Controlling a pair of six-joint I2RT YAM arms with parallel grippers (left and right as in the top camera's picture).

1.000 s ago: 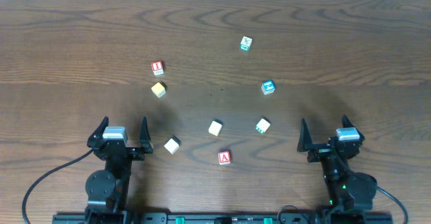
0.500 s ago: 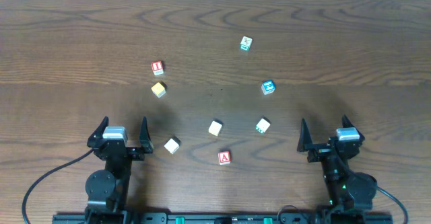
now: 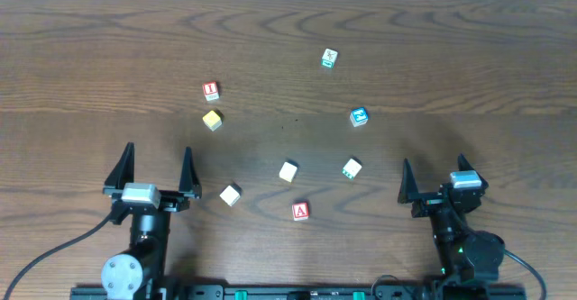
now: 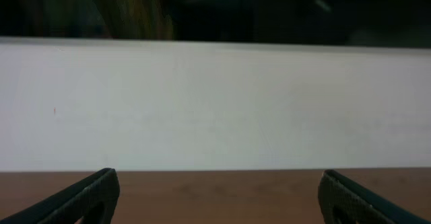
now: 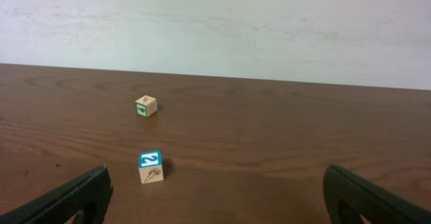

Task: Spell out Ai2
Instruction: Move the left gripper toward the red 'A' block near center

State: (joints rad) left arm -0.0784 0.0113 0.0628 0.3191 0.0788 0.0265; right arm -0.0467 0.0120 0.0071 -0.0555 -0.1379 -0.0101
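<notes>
The red "A" cube lies near the front middle of the table. The red "I" cube lies at the back left. The blue "2" cube lies right of centre and also shows in the right wrist view. My left gripper is open and empty at the front left, raised, its wrist view showing only the table's far edge and wall. My right gripper is open and empty at the front right.
A yellow cube sits just below the "I" cube. Two cream cubes lie near the middle. Green-marked cubes sit at the back and right of centre.
My left arm has lifted and its gripper now reaches a little farther forward and left. The right arm and all cubes have not moved.
</notes>
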